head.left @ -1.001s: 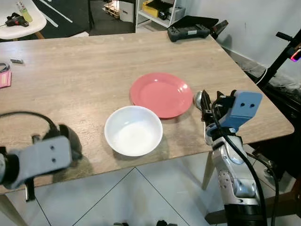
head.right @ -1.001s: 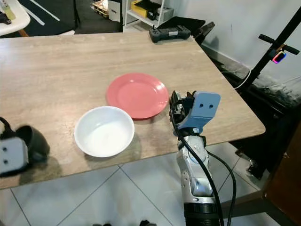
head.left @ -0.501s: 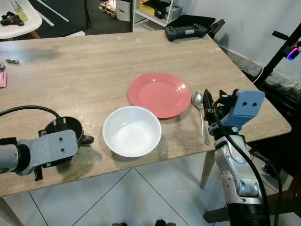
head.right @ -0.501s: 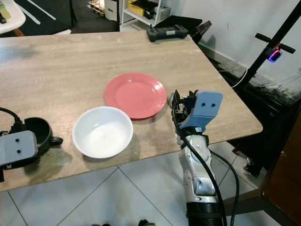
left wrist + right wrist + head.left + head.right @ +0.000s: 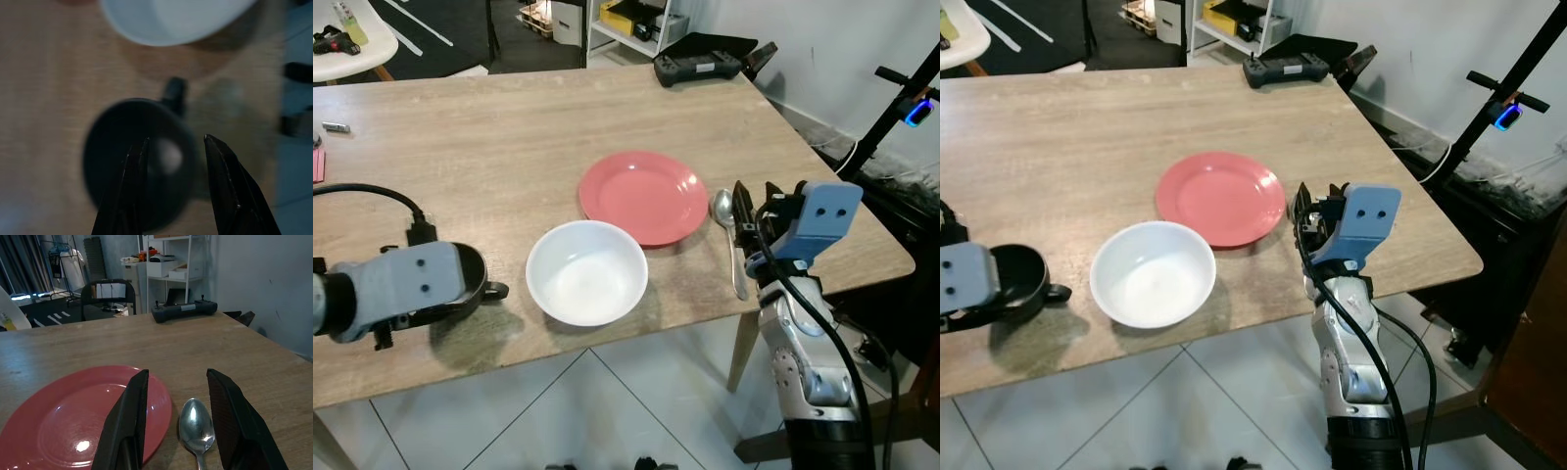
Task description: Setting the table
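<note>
A red plate [image 5: 644,196] lies at the table's middle right, with a white bowl [image 5: 587,271] just in front of it. A metal spoon [image 5: 731,240] rests on the wood to the right of the plate. My right gripper [image 5: 177,374] stands open right at the spoon, not gripping it. A black cup [image 5: 1018,279] with its handle [image 5: 496,290] pointing at the bowl stands near the front left edge. My left gripper [image 5: 176,141] hovers open over the cup [image 5: 142,161], which looks blurred; my left wrist hides part of it in the eye views.
A black controller [image 5: 697,67] lies at the table's far right corner. The table's front edge [image 5: 607,343] runs close to bowl and cup. A black stand [image 5: 901,98] is off to the right. A white chair [image 5: 352,39] stands beyond the far left.
The left arm has risen over the cup, which now stands on the table. The right gripper has stayed beside the spoon.
</note>
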Tool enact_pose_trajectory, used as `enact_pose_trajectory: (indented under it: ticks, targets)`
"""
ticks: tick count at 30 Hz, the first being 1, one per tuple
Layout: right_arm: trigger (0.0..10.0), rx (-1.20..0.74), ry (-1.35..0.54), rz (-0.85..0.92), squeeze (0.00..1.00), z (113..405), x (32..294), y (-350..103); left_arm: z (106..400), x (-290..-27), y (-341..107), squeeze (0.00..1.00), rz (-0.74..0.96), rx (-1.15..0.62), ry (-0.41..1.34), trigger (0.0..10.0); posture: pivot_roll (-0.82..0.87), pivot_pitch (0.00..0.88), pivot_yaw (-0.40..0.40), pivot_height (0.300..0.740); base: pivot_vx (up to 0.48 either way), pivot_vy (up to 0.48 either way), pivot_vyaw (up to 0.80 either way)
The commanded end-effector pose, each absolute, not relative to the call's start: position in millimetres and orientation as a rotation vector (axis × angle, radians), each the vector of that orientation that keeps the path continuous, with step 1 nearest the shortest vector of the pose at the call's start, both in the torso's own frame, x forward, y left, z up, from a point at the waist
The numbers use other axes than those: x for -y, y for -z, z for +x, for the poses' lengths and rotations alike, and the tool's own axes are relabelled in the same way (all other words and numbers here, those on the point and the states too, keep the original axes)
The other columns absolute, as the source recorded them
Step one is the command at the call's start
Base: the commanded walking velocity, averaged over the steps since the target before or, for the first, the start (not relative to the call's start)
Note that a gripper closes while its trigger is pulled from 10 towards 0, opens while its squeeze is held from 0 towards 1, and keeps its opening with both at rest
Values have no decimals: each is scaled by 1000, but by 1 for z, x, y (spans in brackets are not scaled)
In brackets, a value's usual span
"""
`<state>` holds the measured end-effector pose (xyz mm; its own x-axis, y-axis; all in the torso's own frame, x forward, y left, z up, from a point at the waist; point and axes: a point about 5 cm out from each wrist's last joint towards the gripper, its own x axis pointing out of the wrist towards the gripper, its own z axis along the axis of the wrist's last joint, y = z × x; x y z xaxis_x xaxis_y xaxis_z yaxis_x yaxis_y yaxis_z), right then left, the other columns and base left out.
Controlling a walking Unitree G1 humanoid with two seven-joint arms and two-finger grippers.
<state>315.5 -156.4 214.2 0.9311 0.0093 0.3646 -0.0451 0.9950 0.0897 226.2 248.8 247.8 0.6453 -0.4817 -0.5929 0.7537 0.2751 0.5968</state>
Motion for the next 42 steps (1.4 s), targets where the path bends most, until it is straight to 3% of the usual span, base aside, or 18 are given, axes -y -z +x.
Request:
enact_pose_trajectory:
  ticks: [1, 21, 29, 42]
  targets:
    - [10000, 355, -23, 104, 0, 315, 157, -209, 221, -246, -247, 0, 965, -338, 892, 10000, 131, 117, 14, 740, 0, 0, 0]
    - [10000, 353, -19, 112, 0, 315, 155, -207, 222, -249, -256, 0, 877, -298, 783, 10000, 138, 113, 23, 740, 0, 0, 0]
    - [10000, 349, -19, 111, 0, 315, 156, -206, 218, -256, -233, 0, 760, -375, 765, 10000, 139, 122, 15, 740, 0, 0, 0]
    - [10000, 347, -28, 112, 0, 316, 155, -207, 223, -270, -216, 0, 794, -433, 697, 10000, 138, 126, 4, 740, 0, 0, 0]
